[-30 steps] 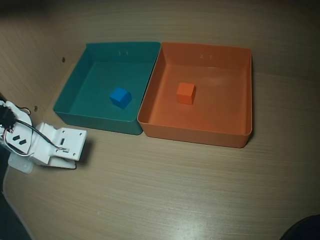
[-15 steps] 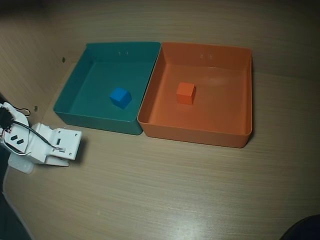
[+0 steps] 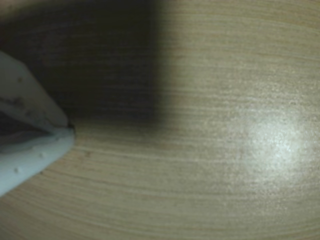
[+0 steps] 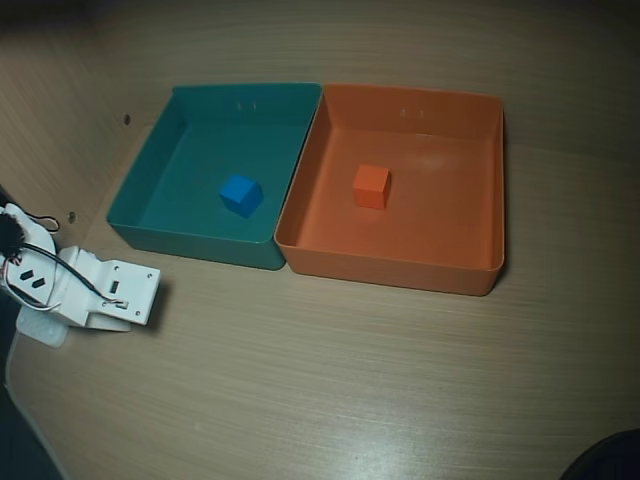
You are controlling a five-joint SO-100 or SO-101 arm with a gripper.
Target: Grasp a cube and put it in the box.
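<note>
While inside the box [image 4: 400, 262], the cube [image 4: 371, 186] well apart from the closed, empty hand [image 3: 70, 131].

From above I see the orange cube [image 4: 371, 186] sitting on the floor of the orange box [image 4: 400, 263], roughly at its middle. The teal tray [image 4: 195, 242] touches the box's left wall and holds a small blue cube [image 4: 240, 194]. My white gripper [image 4: 128, 297] sits low at the left edge of the wooden table [image 4: 350, 380], close to the teal tray (I cannot tell how its jaws stand).
</note>
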